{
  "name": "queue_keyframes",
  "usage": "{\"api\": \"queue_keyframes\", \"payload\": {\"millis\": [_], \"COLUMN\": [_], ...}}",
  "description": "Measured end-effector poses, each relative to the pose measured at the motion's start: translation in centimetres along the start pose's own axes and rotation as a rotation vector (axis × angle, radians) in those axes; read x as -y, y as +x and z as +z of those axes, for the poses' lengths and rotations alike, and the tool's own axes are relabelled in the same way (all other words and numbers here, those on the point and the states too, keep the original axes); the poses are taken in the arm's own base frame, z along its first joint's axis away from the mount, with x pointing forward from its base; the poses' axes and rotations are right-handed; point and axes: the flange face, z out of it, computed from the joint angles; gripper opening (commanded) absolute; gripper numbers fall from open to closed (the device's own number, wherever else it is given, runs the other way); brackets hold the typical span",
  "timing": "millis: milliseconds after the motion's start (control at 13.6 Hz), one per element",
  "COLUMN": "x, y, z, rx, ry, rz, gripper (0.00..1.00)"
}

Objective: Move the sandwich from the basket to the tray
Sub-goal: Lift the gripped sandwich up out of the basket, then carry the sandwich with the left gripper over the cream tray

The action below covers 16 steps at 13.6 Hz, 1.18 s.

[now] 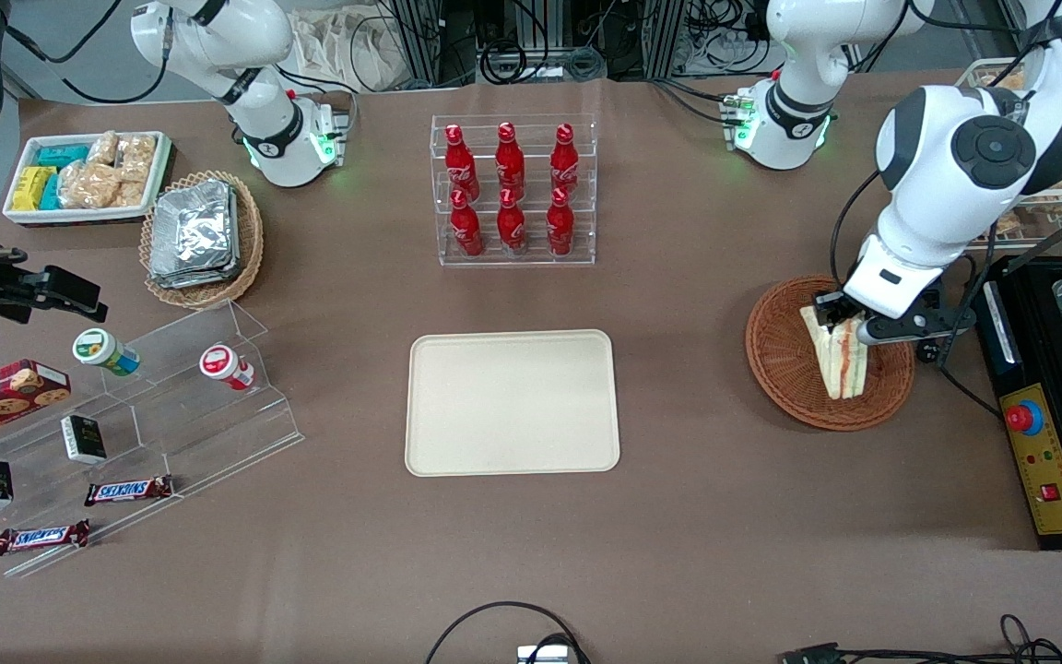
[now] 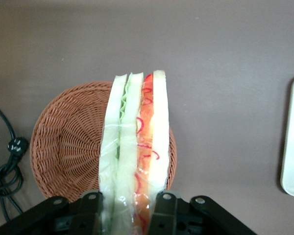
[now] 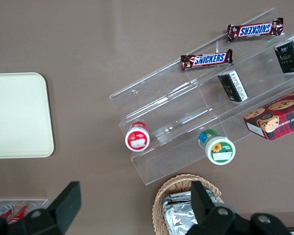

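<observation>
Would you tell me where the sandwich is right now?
The sandwich is in the gripper, over the basket toward the working arm's end of the table.

This is a robotics lab dressed up as a small snack shop. White robot arms (image 1: 798, 83) are bolted to a brown-covered table (image 1: 531, 553), with metal framing and loose cables (image 1: 531, 46) above it. Goods stand as on a counter: red soda bottles (image 1: 511, 189) in a clear rack, chocolate bars (image 1: 128, 490) on acrylic steps (image 1: 218, 406), and a black control box with a red emergency button (image 1: 1024, 418).
</observation>
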Motion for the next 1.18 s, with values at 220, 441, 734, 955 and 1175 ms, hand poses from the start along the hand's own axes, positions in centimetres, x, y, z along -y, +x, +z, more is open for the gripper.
{"api": "queue_keyframes", "payload": {"millis": [220, 441, 734, 955, 1175], "x": [-2.4, -5.6, -9.8, -13.5, -16.3], "y": [0.3, 0.9, 1.6, 2.0, 2.8], "z": [-1.0, -2.0, -2.2, -1.4, -0.5], "rx": [-0.017, -0.026, -0.044, -0.047, -0.047], "ry": [-0.008, -0.023, -0.019, -0.014, -0.023], "rz": [0.071, 0.123, 0.164, 0.157, 0.159], "gripper": [0.3, 0.33, 0.37, 0.36, 0.36]}}
